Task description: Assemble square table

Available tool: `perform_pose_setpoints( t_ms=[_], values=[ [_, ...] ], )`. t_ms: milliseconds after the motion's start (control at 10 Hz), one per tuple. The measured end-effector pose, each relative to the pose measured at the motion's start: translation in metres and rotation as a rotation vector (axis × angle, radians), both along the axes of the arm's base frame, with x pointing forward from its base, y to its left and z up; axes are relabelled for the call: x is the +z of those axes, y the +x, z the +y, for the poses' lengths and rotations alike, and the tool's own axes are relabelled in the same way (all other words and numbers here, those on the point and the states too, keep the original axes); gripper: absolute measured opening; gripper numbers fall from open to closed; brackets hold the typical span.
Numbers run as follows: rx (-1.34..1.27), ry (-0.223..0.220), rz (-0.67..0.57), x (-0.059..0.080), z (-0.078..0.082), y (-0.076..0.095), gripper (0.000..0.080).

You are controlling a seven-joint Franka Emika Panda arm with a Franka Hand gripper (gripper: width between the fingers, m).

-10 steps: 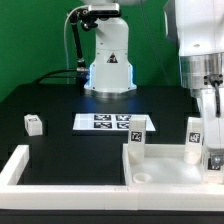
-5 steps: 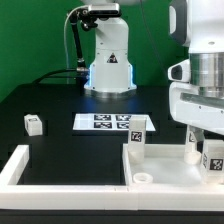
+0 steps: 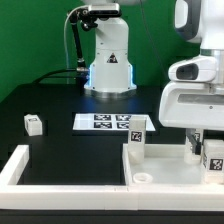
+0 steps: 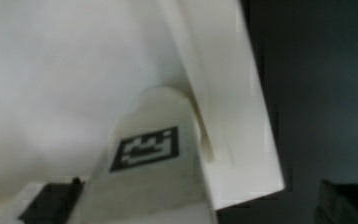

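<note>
The square table's white slab (image 3: 165,172) lies at the front of the exterior view's right, with a round socket (image 3: 143,179) showing. A tagged leg (image 3: 138,134) stands upright at its left corner. Two more tagged legs (image 3: 214,156) stand at its right, partly hidden by my hand. A loose leg block (image 3: 33,123) lies on the dark table at the left. My gripper (image 3: 205,140) hangs open over the right legs. In the wrist view a tagged leg (image 4: 158,160) and the slab's rim (image 4: 220,80) lie between my dark fingertips (image 4: 53,204), which stand apart from it.
The marker board (image 3: 104,122) lies in the middle of the table before the robot's base (image 3: 108,60). White border bars (image 3: 20,165) run along the front left. Black cables hang beside the base.
My hand has turned about a quarter turn over the right legs, and now fills more of the view. The slab, legs and loose block have not moved.
</note>
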State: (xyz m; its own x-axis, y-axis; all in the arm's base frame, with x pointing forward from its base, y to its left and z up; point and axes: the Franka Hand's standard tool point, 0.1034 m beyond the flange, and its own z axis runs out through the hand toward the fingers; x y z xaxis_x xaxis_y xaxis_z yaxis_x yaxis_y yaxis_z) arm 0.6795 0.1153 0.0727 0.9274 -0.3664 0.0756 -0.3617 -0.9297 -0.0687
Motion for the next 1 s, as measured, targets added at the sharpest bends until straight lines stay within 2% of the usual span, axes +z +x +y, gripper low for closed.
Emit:
perform_pose_setpoints(
  t_ms=[200,400,800,900,1000],
  values=[
    [-0.016,0.001,0.001,-0.0001,-0.0002,-0.0001,0.0640],
    [-0.185,0.012,0.015,-0.0018,-0.0056,-0.0019,0.0290],
    [-0.443,0.036,0.025,-0.0021,-0.0070,-0.0021,0.0291],
    [-0.554,0.053,0.043,-0.0022,-0.0074,-0.0031,0.0291],
    [-0.706,0.098,0.103,-0.0018,-0.0072,-0.0046,0.0291]
  ],
)
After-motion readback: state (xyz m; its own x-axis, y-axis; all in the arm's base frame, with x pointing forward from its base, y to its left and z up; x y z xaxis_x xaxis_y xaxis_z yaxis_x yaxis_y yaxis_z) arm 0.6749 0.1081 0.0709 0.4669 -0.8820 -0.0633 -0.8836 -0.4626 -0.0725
